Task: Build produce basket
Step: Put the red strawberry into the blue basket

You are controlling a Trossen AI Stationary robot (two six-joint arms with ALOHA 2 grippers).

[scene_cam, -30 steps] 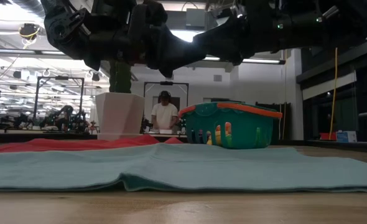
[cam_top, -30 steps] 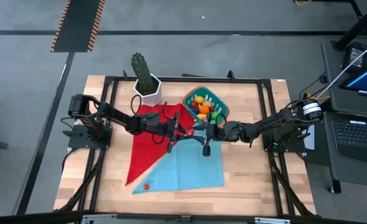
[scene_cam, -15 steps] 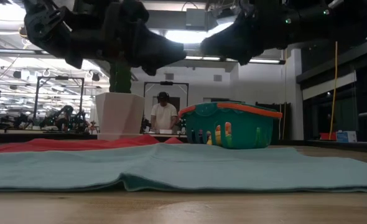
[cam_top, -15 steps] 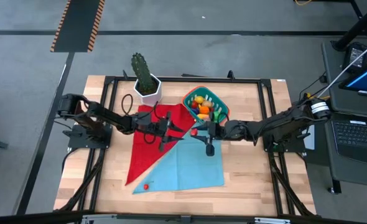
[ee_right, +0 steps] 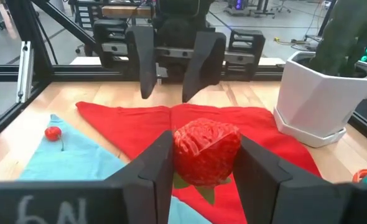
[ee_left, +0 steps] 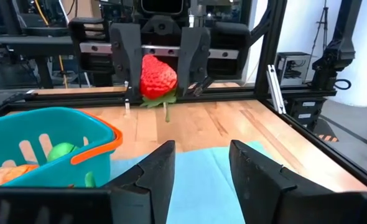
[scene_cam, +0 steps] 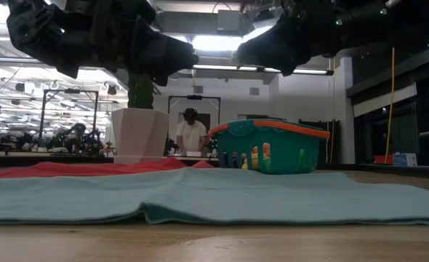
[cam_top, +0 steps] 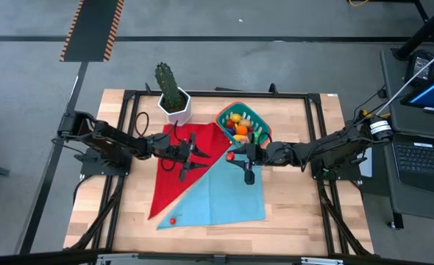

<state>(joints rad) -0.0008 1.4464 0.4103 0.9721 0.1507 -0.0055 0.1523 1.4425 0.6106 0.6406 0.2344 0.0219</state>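
The teal basket (cam_top: 243, 124) with an orange-red rim stands on the far middle of the table, with toy produce (cam_top: 239, 126) inside. My right gripper (cam_top: 234, 154), just in front of the basket, is shut on a red toy strawberry (ee_right: 205, 149). My left gripper (cam_top: 195, 153) hovers open over the red cloth (cam_top: 180, 173), facing the right gripper across a short gap; the left wrist view shows its open fingers (ee_left: 201, 152). A small red berry (cam_top: 172, 219) lies on the teal cloth (cam_top: 224, 195) near the table's near edge. My right gripper pinches the strawberry by its two opposite sides (ee_right: 177, 146) between both fingers. The fingers (ee_left: 124, 62) lie level and come from the table's right. The strawberry is lifted clear above the cloths, its green leaves and stem (ee_left: 165, 104) pointing down.
A white hexagonal pot with a cactus (cam_top: 174, 103) stands at the far edge, left of the basket. The red and teal cloths overlap across the table's middle. A black frame (cam_top: 129, 110) runs around the table. A person (scene_cam: 193, 135) stands in the room beyond.
My left gripper has drawn back from the right gripper toward the table's left edge, and the gap between the two has widened. My right gripper has shifted slightly toward the table's right and kept the strawberry.
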